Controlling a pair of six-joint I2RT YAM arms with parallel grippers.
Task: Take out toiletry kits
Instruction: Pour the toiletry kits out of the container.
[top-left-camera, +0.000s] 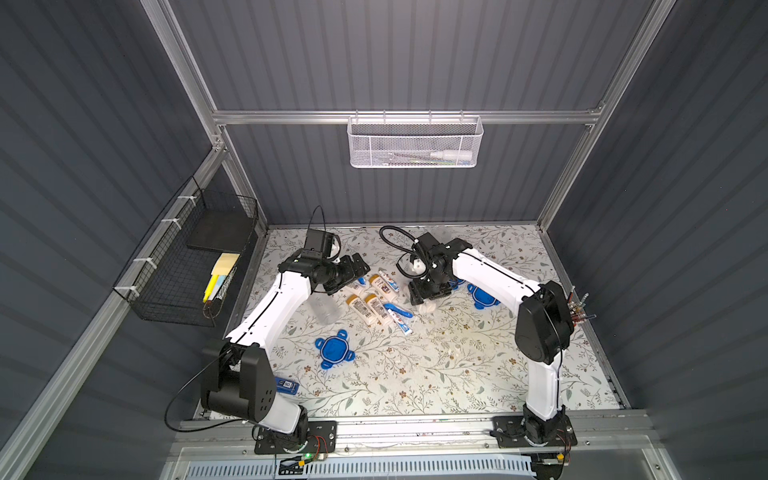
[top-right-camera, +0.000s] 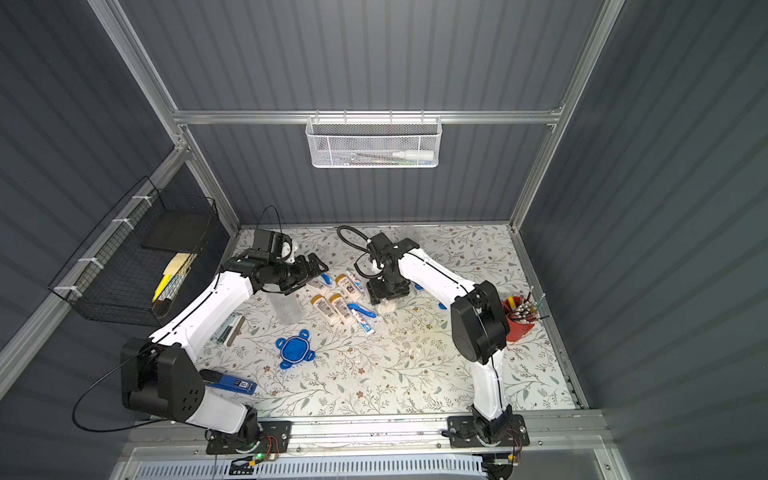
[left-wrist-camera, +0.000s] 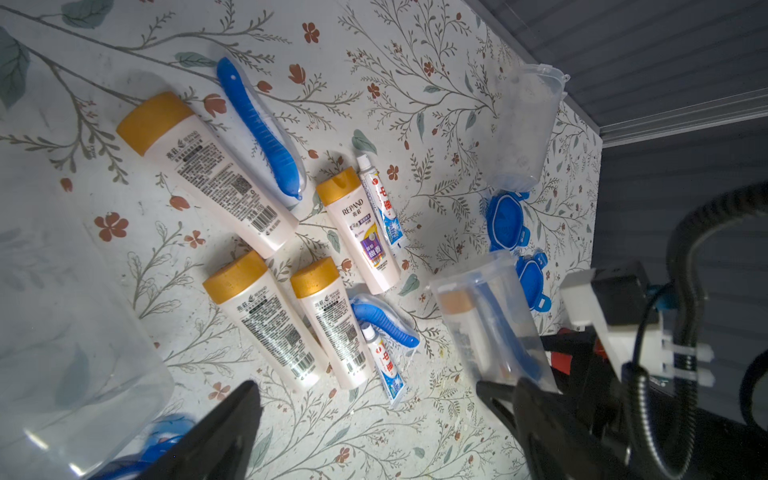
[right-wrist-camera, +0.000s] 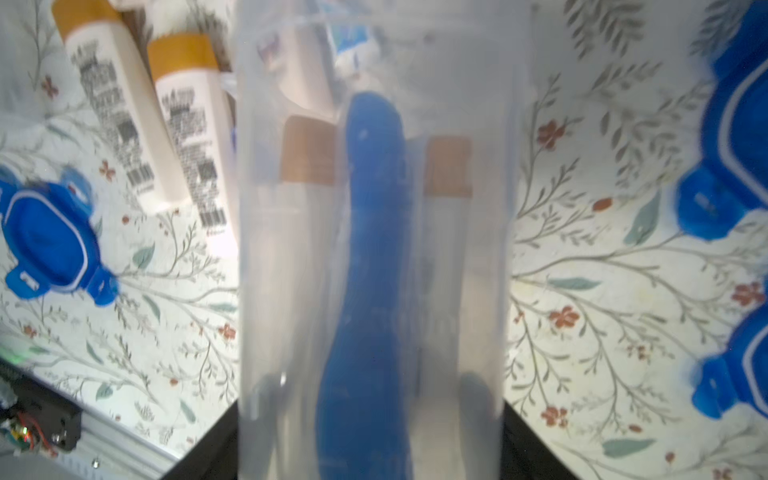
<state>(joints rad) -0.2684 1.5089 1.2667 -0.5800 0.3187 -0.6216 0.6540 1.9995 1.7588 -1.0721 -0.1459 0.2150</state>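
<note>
Toiletry kits (left-wrist-camera: 257, 316) lie loose on table (left-wrist-camera: 415, 62). Left gripper (left-wrist-camera: 368, 395) spread wide, empty, above them. Right gripper (right-wrist-camera: 370, 453) clamps clear jar (right-wrist-camera: 478, 270) containing bottles (right-wrist-camera: 307, 166) and toothbrush (right-wrist-camera: 365, 249).

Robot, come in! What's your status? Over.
Left pincer open, empty. Right pincer shut on clear plastic jar, blue toothbrush and tan-capped white bottles inside. Nothing blocking.

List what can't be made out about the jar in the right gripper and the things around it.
- Clear jar, right wrist view: blurred, cloudy wall; beside the two bottles and toothbrush, anything else inside cannot be told.
- Same jar, both top views: mostly hidden under the right gripper.
- Second jar, left wrist view: cut off by the picture's edge.
- White mesh basket, top views: contents too small.
</note>
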